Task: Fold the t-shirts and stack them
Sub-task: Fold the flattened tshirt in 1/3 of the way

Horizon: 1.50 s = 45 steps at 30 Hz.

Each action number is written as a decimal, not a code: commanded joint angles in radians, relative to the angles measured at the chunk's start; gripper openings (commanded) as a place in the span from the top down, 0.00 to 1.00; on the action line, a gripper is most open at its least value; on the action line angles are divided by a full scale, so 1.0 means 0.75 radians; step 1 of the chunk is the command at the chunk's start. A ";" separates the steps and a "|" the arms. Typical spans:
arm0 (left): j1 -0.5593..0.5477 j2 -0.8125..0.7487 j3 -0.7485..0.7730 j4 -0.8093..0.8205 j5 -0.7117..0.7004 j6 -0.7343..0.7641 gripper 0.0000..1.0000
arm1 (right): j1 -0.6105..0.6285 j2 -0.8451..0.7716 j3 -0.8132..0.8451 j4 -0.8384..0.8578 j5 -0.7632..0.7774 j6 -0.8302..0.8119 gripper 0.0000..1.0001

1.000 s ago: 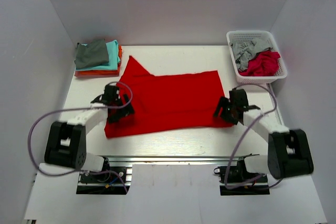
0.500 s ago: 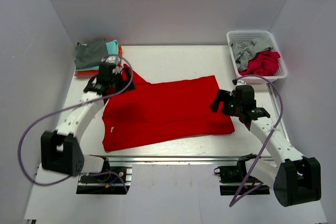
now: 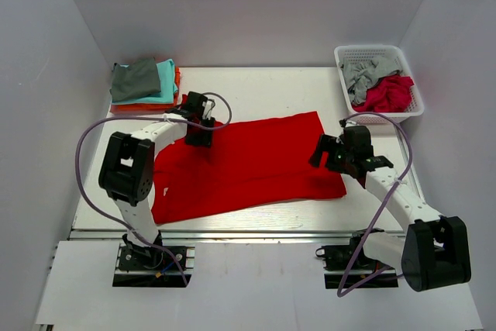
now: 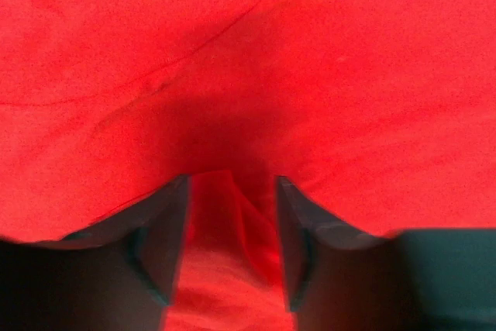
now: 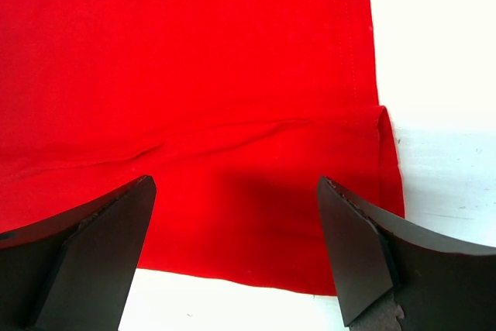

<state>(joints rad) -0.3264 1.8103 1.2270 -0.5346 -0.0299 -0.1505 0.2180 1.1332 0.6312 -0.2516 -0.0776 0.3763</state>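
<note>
The red t-shirt (image 3: 248,162) lay flat in the middle of the worktop (image 3: 256,87). Its long axis ran from the left edge to the right edge, with the right end slightly nearer the far edge. The left pincer (image 3: 198,131) was at the far left corner of the shirt and was closing around a ridge of red cloth; only the left wrist view showed this. The right pincer (image 3: 329,153) hung over the right hem, and the right wrist view showed it spread wide.
</note>
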 commanded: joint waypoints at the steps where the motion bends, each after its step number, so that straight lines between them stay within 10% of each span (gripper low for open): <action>1: -0.005 0.042 0.047 -0.044 -0.052 0.055 0.45 | -0.002 0.001 -0.013 0.033 0.030 -0.017 0.10; 5: -0.017 0.061 0.047 -0.075 -0.111 0.025 0.59 | 0.000 -0.003 -0.003 0.008 0.056 -0.031 0.10; 8: -0.017 0.037 0.035 -0.075 -0.136 -0.012 1.00 | 0.002 -0.010 -0.005 0.010 0.061 -0.035 0.10; 18: -0.017 -0.246 -0.163 0.263 0.109 0.098 1.00 | 0.000 -0.028 -0.036 0.027 0.032 -0.037 0.10; 20: -0.017 -0.227 -0.157 0.251 0.124 0.113 0.85 | 0.000 -0.030 -0.042 0.027 0.032 -0.037 0.10; 24: -0.017 -0.093 -0.051 0.106 -0.041 0.035 0.04 | -0.002 -0.032 -0.036 0.020 0.034 -0.038 0.10; 39: 0.014 -0.394 -0.110 0.160 -0.222 -0.182 0.00 | 0.004 -0.042 0.024 0.061 -0.005 -0.037 0.10; 45: 0.000 -0.595 -0.349 0.324 0.409 -0.059 0.00 | 0.006 -0.002 0.015 0.061 -0.036 -0.046 0.10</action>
<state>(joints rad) -0.3130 1.4044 1.0351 -0.3790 -0.0109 -0.2432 0.2184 1.1210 0.6117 -0.2340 -0.0834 0.3584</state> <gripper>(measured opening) 0.997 0.900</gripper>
